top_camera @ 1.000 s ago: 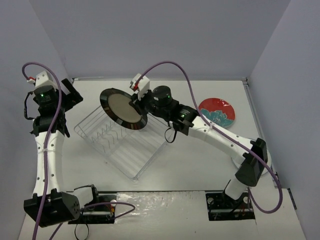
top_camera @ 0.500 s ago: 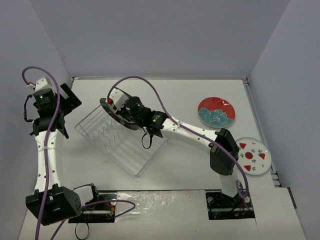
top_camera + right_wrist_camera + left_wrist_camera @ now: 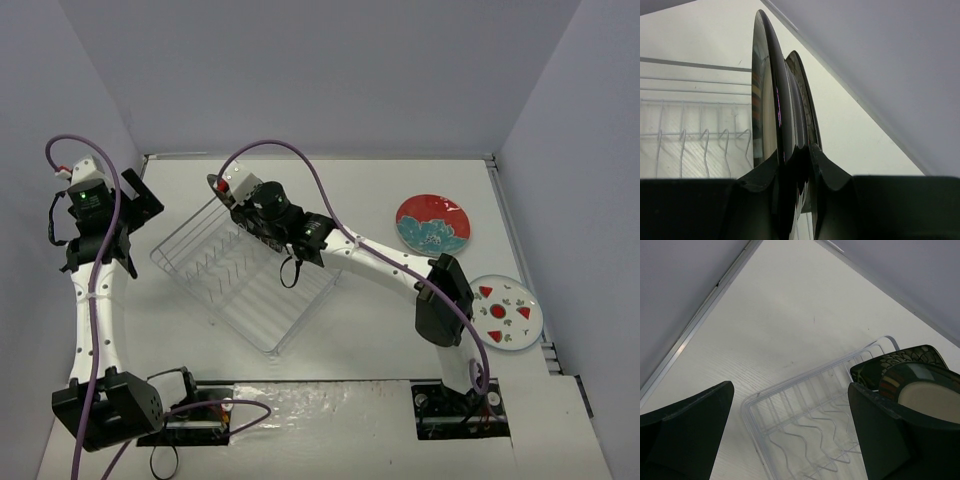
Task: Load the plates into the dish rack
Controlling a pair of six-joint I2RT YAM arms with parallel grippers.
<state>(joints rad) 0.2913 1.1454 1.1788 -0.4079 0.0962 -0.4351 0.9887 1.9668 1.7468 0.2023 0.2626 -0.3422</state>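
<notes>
The right gripper [image 3: 794, 156] clamped the round beige, black-stripe-rimmed plate [image 3: 925, 394] upright in the silver wire dish rack's [image 3: 255, 300] far corner, beside the square black floral plate [image 3: 888, 363]. The left gripper [image 3: 790, 415] gaped wide, empty.

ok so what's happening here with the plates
The right gripper holds a round beige plate with a black striped rim on edge at the far end of the silver-white wire dish rack, beside a square black floral plate standing there. The left gripper hangs open. A red-and-teal floral plate and a white red-triangle plate lie outside it.
</notes>
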